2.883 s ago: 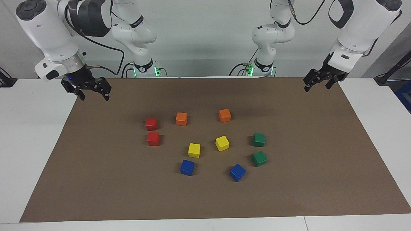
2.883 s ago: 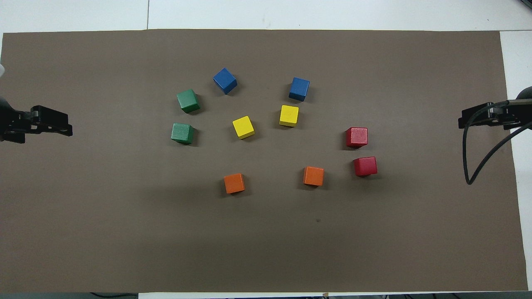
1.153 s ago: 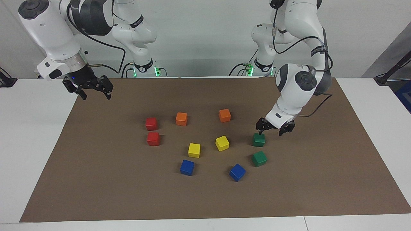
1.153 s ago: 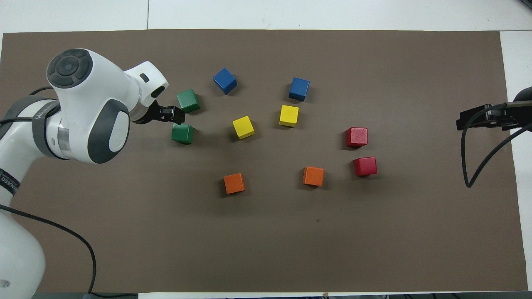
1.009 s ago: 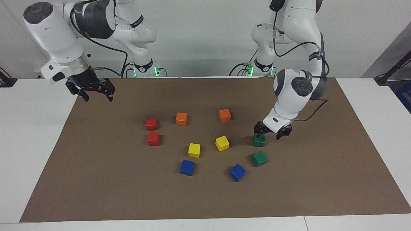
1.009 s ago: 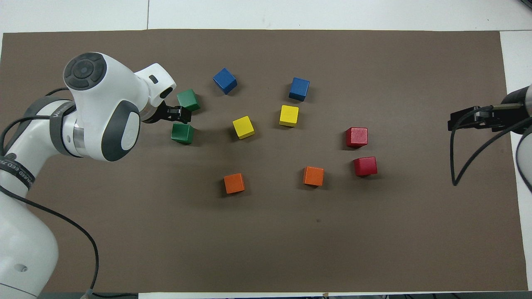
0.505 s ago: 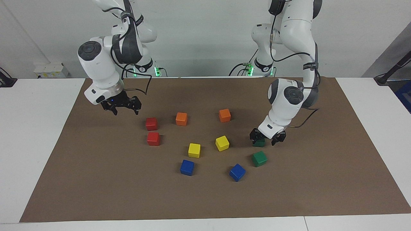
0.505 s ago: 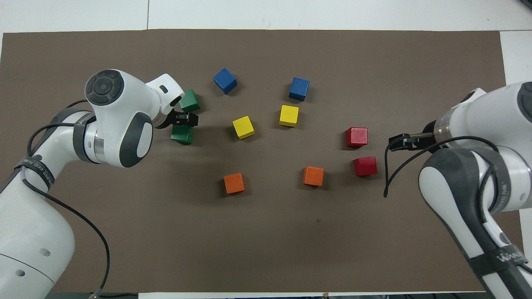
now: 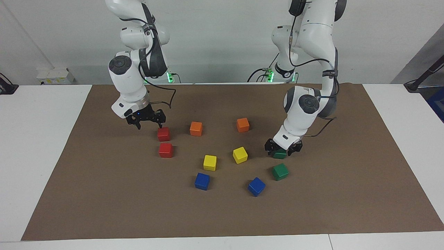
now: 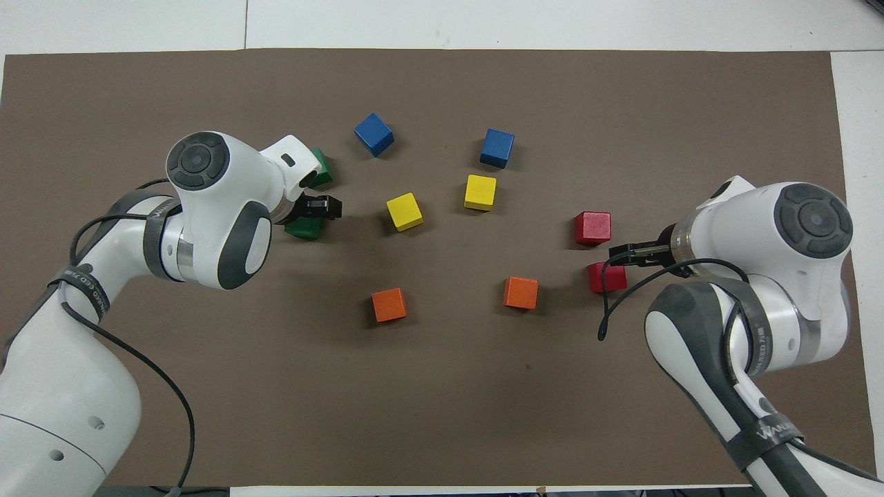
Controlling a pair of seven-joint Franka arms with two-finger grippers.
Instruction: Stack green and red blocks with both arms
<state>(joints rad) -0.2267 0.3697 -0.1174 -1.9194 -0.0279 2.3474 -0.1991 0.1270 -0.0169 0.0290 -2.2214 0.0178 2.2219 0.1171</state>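
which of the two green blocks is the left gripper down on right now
The green block nearer the robots: the left gripper straddles it on the mat. The other green block, farther from the robots, sits apart and untouched.

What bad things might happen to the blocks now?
1. The left gripper is down around the nearer green block; a squeeze off-centre might twist it or let it slip.
2. The second green block sits close by, so a low carry may knock it.
3. The right gripper, open, hangs just beside the nearer red block and might nudge it.
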